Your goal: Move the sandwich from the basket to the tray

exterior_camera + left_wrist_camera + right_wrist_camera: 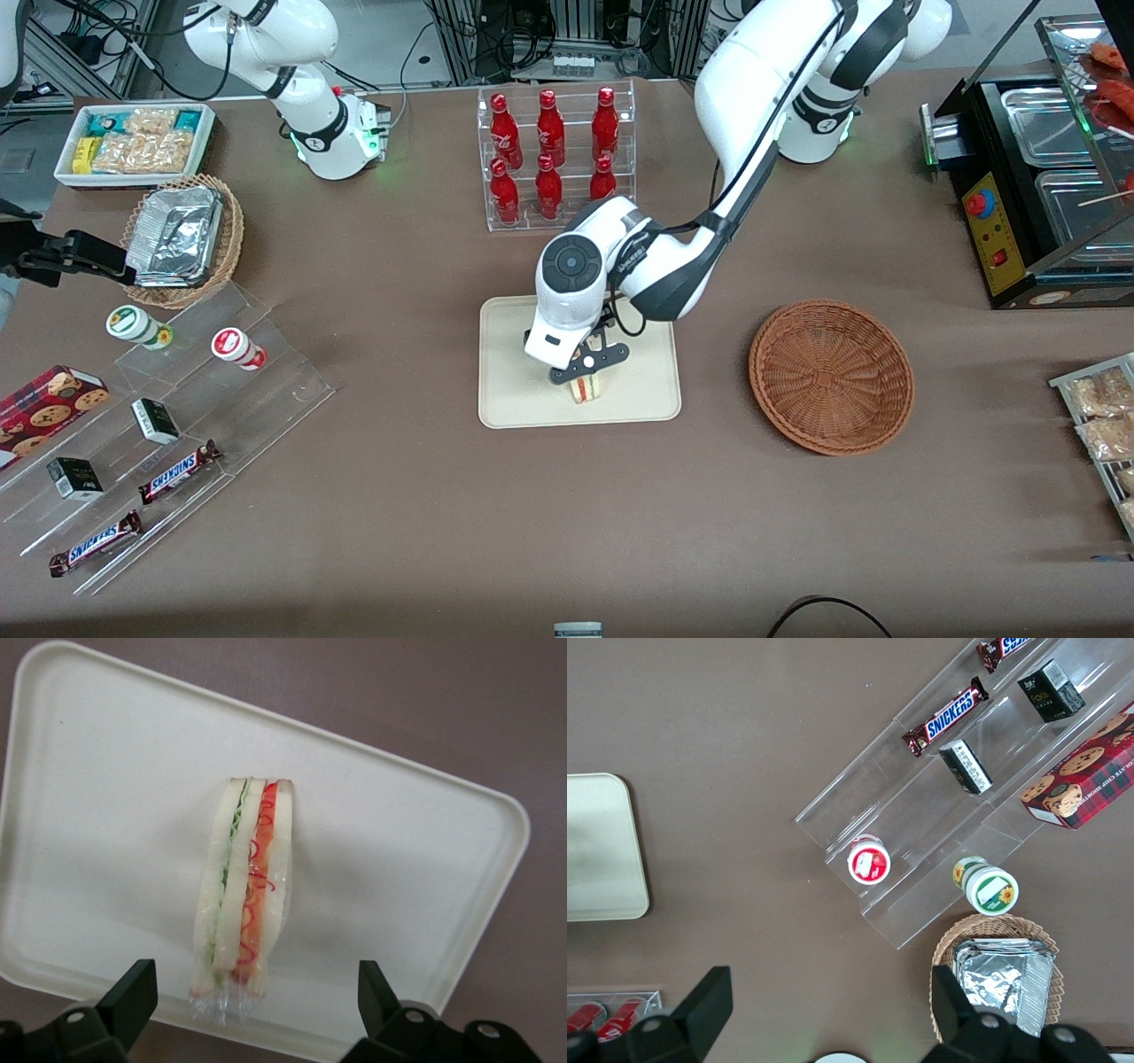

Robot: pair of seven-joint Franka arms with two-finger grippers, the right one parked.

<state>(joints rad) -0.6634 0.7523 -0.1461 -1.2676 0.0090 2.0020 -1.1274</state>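
Front view: gripper (588, 365) is well above the tray (514, 390), right above the sandwich (586, 388), which is near the tray's middle.
Basket (831, 377): well apart, toward the working arm's end of the table.
Left wrist view: fingers (133, 994) spread wide, sandwich (244, 895) lying between them on the tray (106, 815), wrapped in clear film, nothing touching it.
Right wrist view: tray (602, 850) corner and the snack shelf.

The plastic-wrapped sandwich (241, 895) stands on its edge on the cream tray (514, 399), under the open end effector (587, 365), with the reddish-brown wicker basket (831, 376) empty nearby.
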